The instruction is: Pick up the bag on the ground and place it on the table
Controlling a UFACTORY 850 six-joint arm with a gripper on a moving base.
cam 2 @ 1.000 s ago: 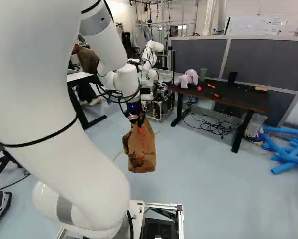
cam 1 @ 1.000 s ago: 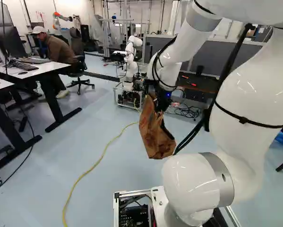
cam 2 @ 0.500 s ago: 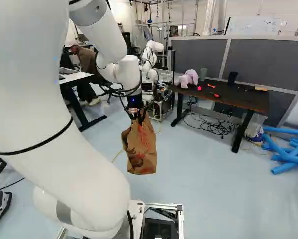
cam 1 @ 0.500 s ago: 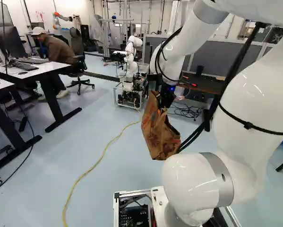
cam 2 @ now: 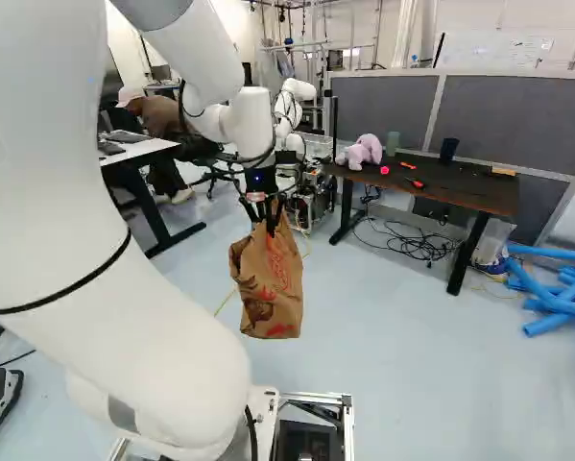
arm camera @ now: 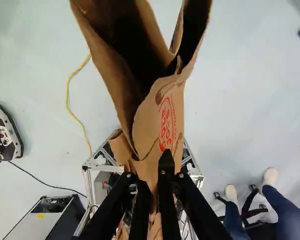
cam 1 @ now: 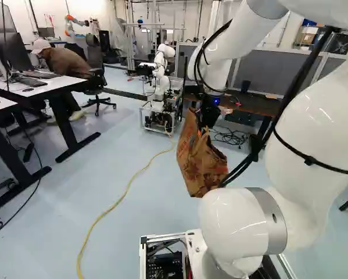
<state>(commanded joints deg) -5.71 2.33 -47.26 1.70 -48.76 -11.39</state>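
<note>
Claw (arm camera: 146,167): pinching the top of the brown paper bag (cam 2: 273,288) between its fingers.
Bag position: hanging over the floor (cam 2: 383,375), mouth gaping, well apart from the tabletop (cam 2: 469,194).
Step (judged): carrying toward the tabletop.
Technique: keeping the pinch firm, moving slowly against swing, raising the bag's base above the edge before crossing; lowering beside the plush toy (cam 2: 364,153) and dark cup (cam 2: 448,150), releasing once base is bearing weight.
Print: red lettering showing, going untranscribed.
</note>
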